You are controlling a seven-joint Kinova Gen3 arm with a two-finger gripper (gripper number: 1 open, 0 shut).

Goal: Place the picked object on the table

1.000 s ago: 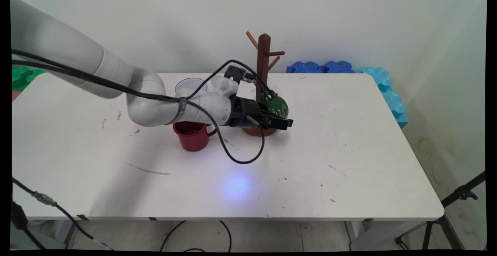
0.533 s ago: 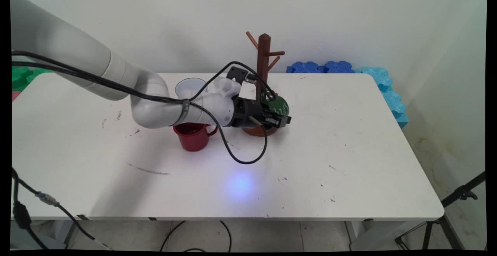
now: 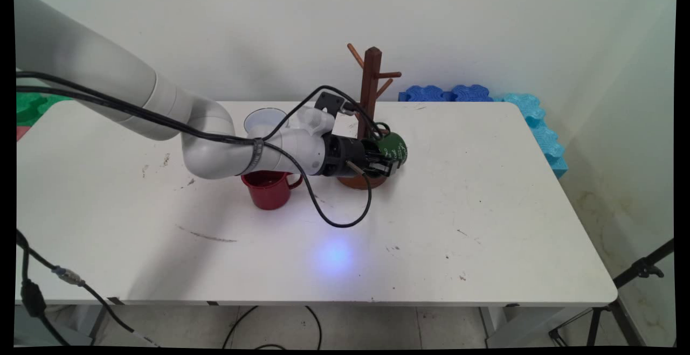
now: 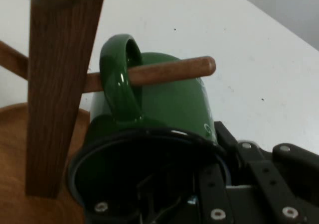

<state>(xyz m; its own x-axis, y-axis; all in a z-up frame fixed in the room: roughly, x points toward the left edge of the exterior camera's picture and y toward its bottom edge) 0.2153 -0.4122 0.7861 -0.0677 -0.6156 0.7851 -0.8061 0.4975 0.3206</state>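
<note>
A dark green mug (image 3: 394,147) hangs by its handle on a low peg (image 4: 169,70) of the brown wooden mug tree (image 3: 371,85). The mug's mouth (image 4: 144,174) faces the hand camera. My gripper (image 3: 385,165) reaches in from the left, tilted downward, and is shut on the mug's rim. In the hand view the gripper (image 4: 222,176) has one finger inside the mug and the other outside its wall on the right. The tree's trunk (image 4: 60,84) stands just left of the mug, on its round base (image 4: 30,174).
A red mug (image 3: 268,189) stands upright under my forearm, left of the tree. Behind the arm is a white cup (image 3: 263,120). Blue foam pieces (image 3: 447,93) and cyan ones (image 3: 542,129) line the table's far right edge. A black tripod (image 3: 636,274) stands off the right side.
The fingers have come together on the green mug's rim. The mug and the top of the tree have shifted a little to the right.
</note>
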